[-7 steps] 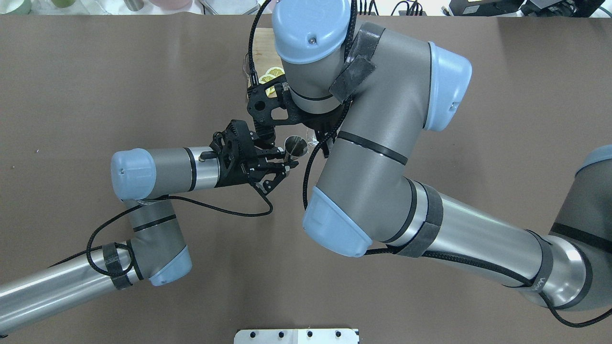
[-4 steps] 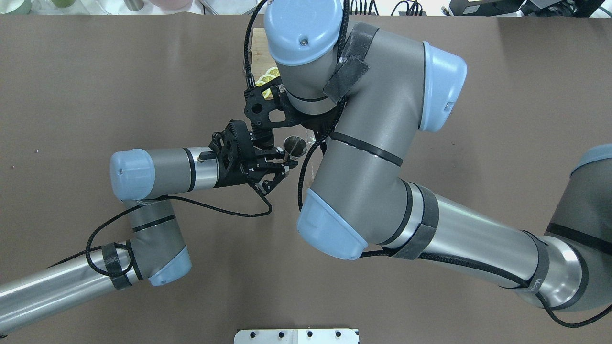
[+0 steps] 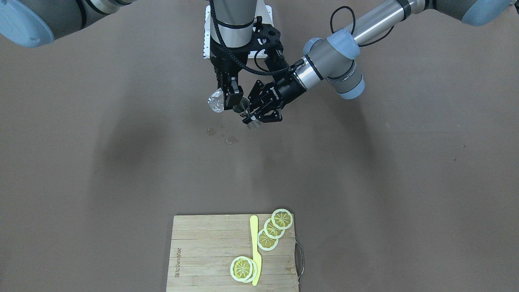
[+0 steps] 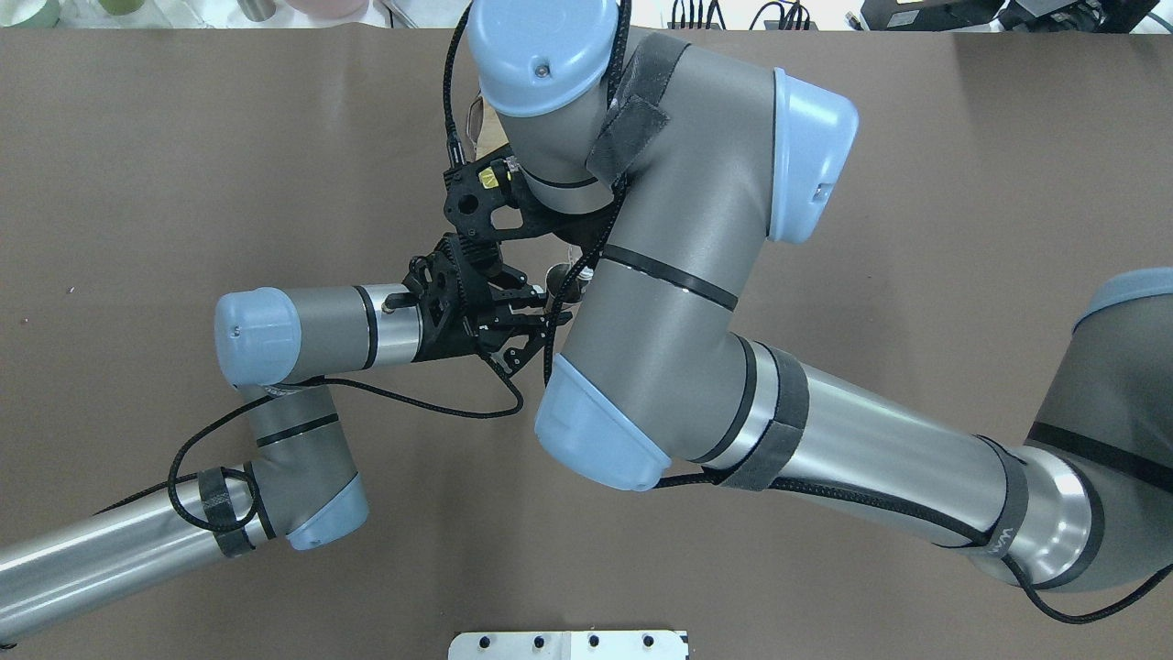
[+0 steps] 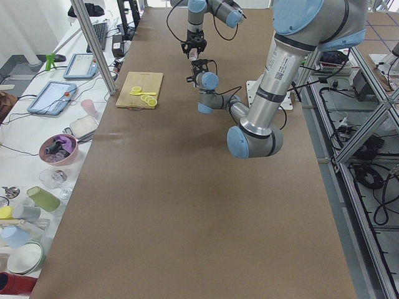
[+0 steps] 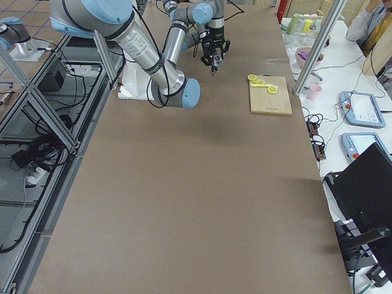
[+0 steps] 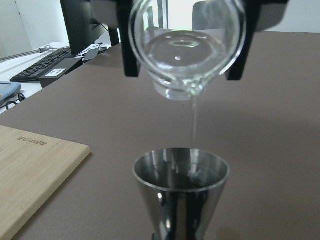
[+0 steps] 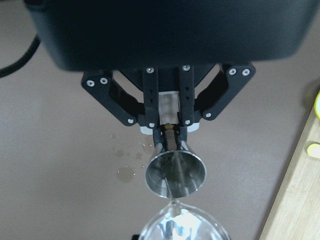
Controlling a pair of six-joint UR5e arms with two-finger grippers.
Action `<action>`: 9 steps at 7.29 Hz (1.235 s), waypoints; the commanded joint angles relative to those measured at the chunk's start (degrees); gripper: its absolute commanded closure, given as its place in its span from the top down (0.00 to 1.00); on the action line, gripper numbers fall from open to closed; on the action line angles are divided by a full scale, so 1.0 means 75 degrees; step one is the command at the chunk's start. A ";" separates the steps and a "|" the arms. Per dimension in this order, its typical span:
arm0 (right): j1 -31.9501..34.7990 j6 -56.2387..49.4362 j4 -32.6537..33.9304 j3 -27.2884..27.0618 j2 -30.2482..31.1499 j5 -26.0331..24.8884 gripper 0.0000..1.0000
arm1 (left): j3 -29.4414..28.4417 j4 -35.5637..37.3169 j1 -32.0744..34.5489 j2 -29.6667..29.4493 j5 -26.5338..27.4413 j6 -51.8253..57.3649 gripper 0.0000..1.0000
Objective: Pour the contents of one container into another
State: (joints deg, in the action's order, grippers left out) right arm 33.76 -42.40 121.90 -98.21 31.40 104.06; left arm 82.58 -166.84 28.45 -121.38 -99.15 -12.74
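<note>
A clear glass container (image 7: 187, 47) hangs tilted, mouth down, with my right gripper (image 3: 230, 97) shut on it; its black fingers (image 7: 129, 50) flank the glass. A thin stream of clear liquid (image 7: 194, 125) falls from its lip into a steel measuring cup (image 7: 181, 180) directly below. My left gripper (image 8: 167, 127) is shut on the narrow waist of that steel cup (image 8: 175, 172) and holds it upright above the table. In the front-facing view the glass (image 3: 216, 101) sits just beside the cup (image 3: 242, 107). From overhead, the right arm covers most of the cup (image 4: 559, 278).
Several drops of liquid (image 3: 229, 140) lie on the brown table under the cup. A wooden cutting board (image 3: 202, 251) with lemon slices (image 3: 273, 229) and a yellow knife (image 3: 255, 251) lies toward the operators' side. A white base plate (image 3: 209, 36) sits at the robot's edge.
The right arm has swung toward the view's left and now covers most of the steel cup from overhead. The left arm and the cup have stayed in place.
</note>
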 commanded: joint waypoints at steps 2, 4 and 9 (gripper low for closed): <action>-0.0025 -0.0007 0.0000 0.0121 -0.0132 0.0000 0.00 | -0.0007 0.0004 0.0003 -0.0011 0.0002 -0.0001 0.00; -0.0025 -0.0007 0.0000 0.0181 -0.0179 0.0000 0.00 | -0.0007 0.0004 0.0003 0.0000 0.0002 -0.0001 0.00; -0.0025 -0.0031 0.0012 0.0169 -0.0179 -0.0128 0.00 | -0.0030 -0.0008 -0.0009 0.0012 -0.0010 0.0011 0.00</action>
State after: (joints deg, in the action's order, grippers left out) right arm 33.57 -42.55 121.92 -96.94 30.13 103.61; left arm 82.44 -166.90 28.40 -121.29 -99.23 -12.66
